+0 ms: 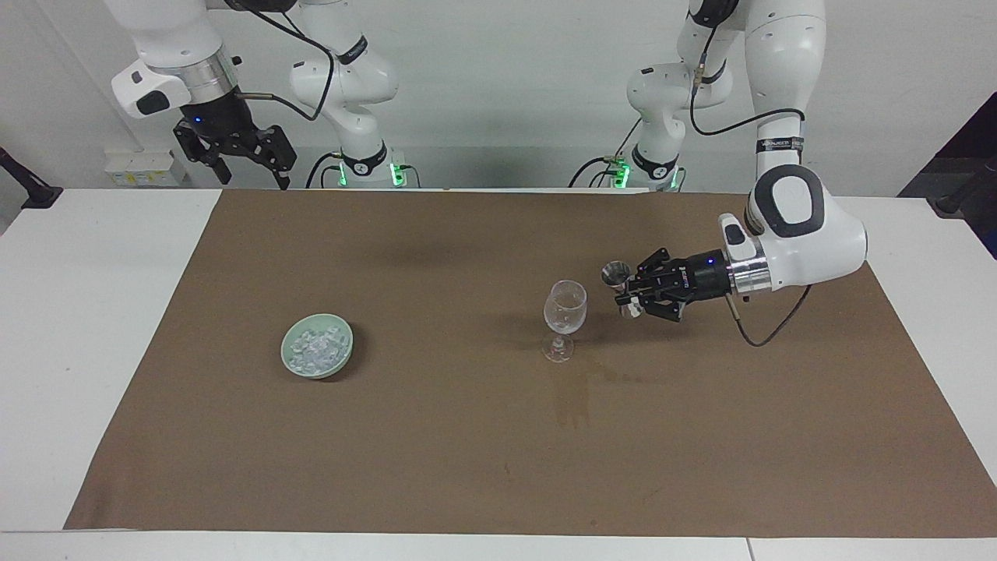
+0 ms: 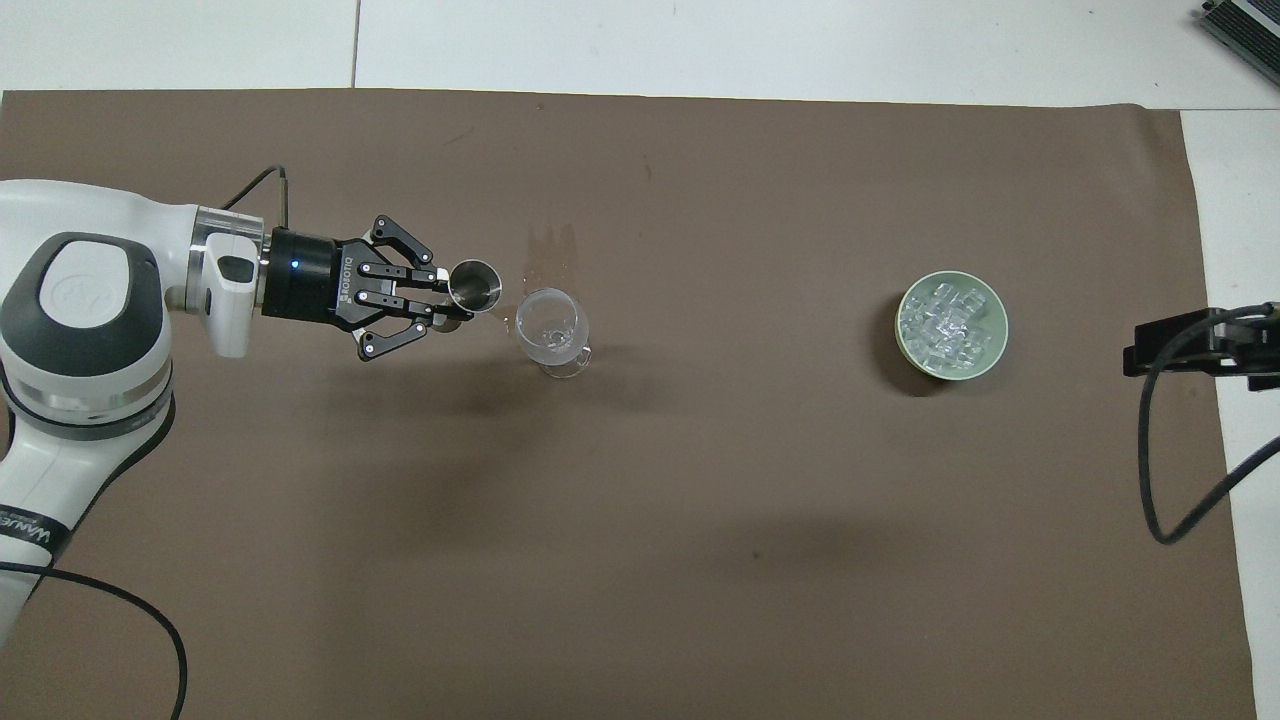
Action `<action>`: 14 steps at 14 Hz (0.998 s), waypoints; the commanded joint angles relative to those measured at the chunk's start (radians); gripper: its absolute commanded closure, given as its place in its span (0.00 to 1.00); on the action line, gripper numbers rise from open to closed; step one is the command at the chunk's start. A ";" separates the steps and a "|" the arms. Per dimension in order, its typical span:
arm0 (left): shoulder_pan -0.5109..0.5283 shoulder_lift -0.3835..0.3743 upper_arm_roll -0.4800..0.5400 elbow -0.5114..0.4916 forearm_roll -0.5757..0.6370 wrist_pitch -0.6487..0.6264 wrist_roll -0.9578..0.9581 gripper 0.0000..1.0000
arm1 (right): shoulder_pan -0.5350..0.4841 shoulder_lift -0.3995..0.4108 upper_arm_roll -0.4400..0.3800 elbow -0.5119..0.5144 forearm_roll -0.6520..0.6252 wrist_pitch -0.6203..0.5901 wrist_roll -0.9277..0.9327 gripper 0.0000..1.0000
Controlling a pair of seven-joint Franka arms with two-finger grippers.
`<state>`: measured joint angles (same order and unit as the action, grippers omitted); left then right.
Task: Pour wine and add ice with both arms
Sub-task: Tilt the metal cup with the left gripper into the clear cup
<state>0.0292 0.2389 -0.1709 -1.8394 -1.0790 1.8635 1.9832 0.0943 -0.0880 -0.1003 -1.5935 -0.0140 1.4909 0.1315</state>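
The left gripper [image 1: 629, 293] [image 2: 447, 300] is clamped on a small metal jigger [image 1: 615, 274] [image 2: 474, 285], its fingertips pinching the waist while the outer links splay to the sides. It lies almost level, pointing toward the right arm's end of the table, and the jigger it holds is tilted with its mouth leaning toward the wine glass [image 1: 564, 318] [image 2: 550, 328]. The jigger is up in the air over the brown mat [image 1: 467, 467] [image 2: 700, 560], just beside the glass rim, apart from it. The left arm comes down from its base with the forearm upright, bends at the wrist block and runs out low and sideways over the mat.

The glass stands upright on the mat, clear, with little in it that can be told. A faint wet stain marks the mat farther from the robots than the glass.

Well apart, toward the right arm's end, a pale green bowl [image 1: 290, 360] [image 2: 996, 345] sits on the mat. The ice [image 1: 315, 347] [image 2: 945, 322] is heaped in it, many small clear cubes, too many to count.

The right gripper [image 1: 237, 160] waits, raised over its own end of the mat, beyond the bowl, pointing down, its fingers spread apart and holding nothing. In the overhead view only a dark piece of it and a cable show at the edge.

Count: two arms, one jigger, one glass, one bowl.
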 commanded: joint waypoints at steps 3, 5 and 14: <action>-0.054 -0.041 0.021 -0.034 0.039 0.077 -0.076 1.00 | -0.005 -0.016 0.001 -0.016 -0.004 0.014 -0.012 0.00; -0.066 -0.044 0.021 -0.034 0.040 0.089 -0.079 1.00 | -0.005 -0.016 0.001 -0.016 -0.004 0.012 -0.012 0.00; -0.110 -0.056 0.047 -0.021 0.172 0.094 -0.168 1.00 | -0.005 -0.015 0.001 -0.016 -0.004 0.012 -0.012 0.00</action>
<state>-0.0589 0.2189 -0.1529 -1.8393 -0.9494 1.9365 1.8452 0.0943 -0.0880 -0.1003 -1.5935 -0.0140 1.4909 0.1315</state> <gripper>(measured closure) 0.793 0.000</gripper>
